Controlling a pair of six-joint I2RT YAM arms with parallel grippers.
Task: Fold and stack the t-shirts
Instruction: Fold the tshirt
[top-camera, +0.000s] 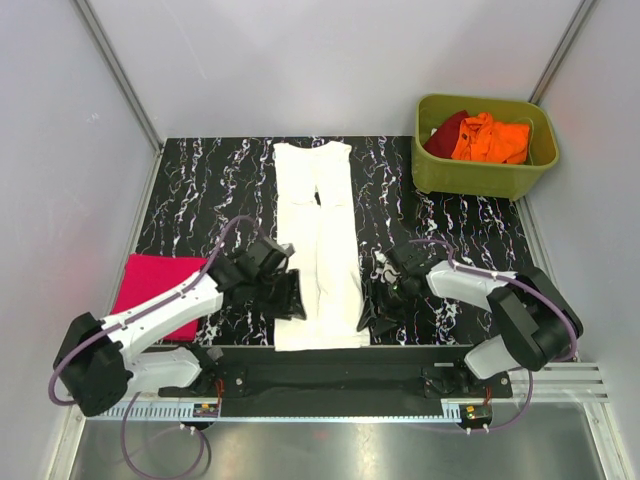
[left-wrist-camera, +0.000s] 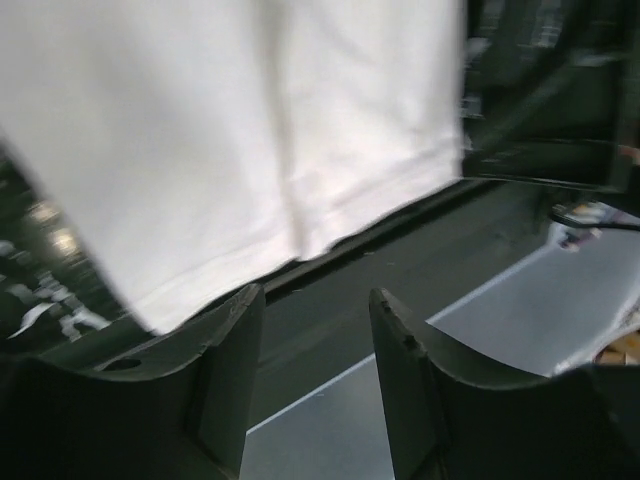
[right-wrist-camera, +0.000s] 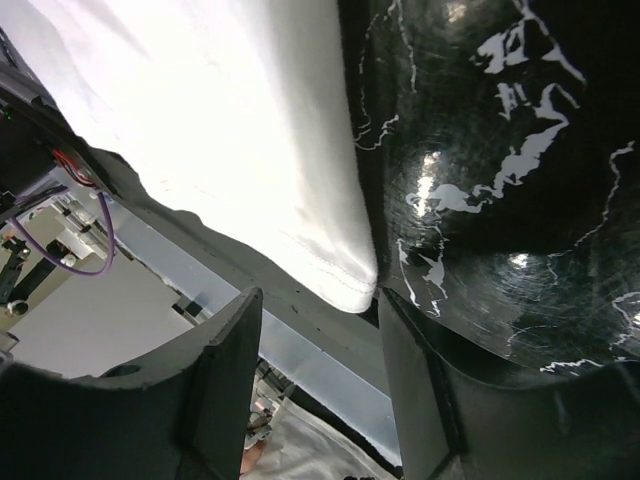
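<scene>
White shirt (top-camera: 318, 250) lies as long narrow strip at centre of table (top-camera: 200, 190), hem at near edge; left gripper (left-wrist-camera: 315, 310) and right gripper (right-wrist-camera: 320, 305) flank near corners, jaws apart, nothing held; risk: uneven pinch skews fold, or fingers catch top layer only; pink shirt (top-camera: 155, 290) folded at left.

Marbled table (top-camera: 200, 190), white shirt (top-camera: 318, 250), pink shirt (top-camera: 155, 285), tub (top-camera: 470, 175)

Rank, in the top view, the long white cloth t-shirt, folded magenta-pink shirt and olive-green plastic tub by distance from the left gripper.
1. White t-shirt, just right of the left gripper.
2. Magenta-pink shirt, further off to its left.
3. Olive-green tub, far right corner.
</scene>
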